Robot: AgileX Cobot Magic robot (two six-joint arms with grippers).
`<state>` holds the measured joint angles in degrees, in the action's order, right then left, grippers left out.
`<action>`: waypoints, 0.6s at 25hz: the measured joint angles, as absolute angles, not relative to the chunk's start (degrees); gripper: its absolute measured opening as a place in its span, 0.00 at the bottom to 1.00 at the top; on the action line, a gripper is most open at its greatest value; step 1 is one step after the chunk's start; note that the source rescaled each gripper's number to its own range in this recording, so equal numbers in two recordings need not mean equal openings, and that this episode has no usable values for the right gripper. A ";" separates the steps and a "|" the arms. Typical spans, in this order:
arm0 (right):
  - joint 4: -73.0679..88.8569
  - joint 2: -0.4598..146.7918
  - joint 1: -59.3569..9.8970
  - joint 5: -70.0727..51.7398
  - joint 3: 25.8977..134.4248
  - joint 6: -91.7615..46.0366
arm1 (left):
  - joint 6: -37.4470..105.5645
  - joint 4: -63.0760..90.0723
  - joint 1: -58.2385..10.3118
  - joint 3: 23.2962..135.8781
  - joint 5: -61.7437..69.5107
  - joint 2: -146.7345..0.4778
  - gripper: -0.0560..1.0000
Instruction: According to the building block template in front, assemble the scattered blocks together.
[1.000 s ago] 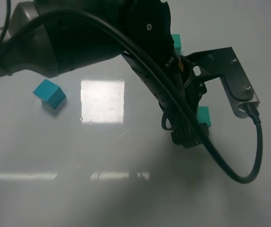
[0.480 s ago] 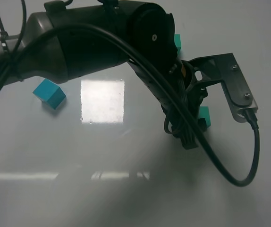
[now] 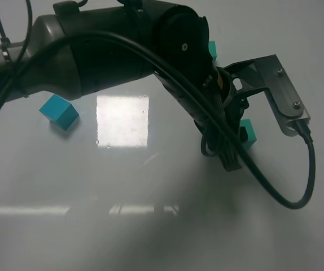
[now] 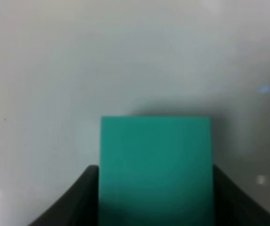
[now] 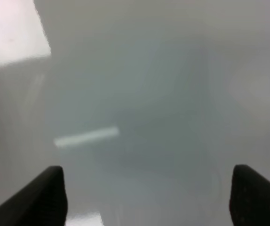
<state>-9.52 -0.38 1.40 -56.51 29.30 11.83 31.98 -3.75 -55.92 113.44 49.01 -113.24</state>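
My left gripper [image 3: 238, 141] reaches across to the right of the exterior view and is shut on the sea-green cube [image 3: 249, 134]. In the left wrist view the cube [image 4: 156, 160] sits between the two dark fingers [image 4: 78, 200], with the gripper [image 4: 156, 200] closed on its sides. The light cyan cube [image 3: 59, 111] lies alone on the table at the left. Only a green corner of the template [image 3: 211, 49] shows behind the arm; its blue half is hidden. My right gripper [image 5: 149, 197] is open over bare table and does not show in the exterior view.
The big black left arm [image 3: 122, 51] and its looping cable [image 3: 297, 197] cover the upper middle of the exterior view. A bright square glare patch [image 3: 122, 120] lies on the glossy white table [image 3: 150, 237].
My left gripper has shifted slightly to the right, and the sea-green cube in it has moved with it and tilted a little. The cyan cube has not moved.
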 joint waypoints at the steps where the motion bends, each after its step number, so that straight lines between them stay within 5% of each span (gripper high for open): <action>1: -9.52 -0.38 1.40 -56.51 29.30 11.83 | 30.63 -4.64 -55.92 113.44 49.01 -113.24 0.06; 15: -9.52 -0.38 1.40 -56.51 29.30 11.88 | 8.03 -12.58 -55.98 113.44 61.16 -103.49 0.06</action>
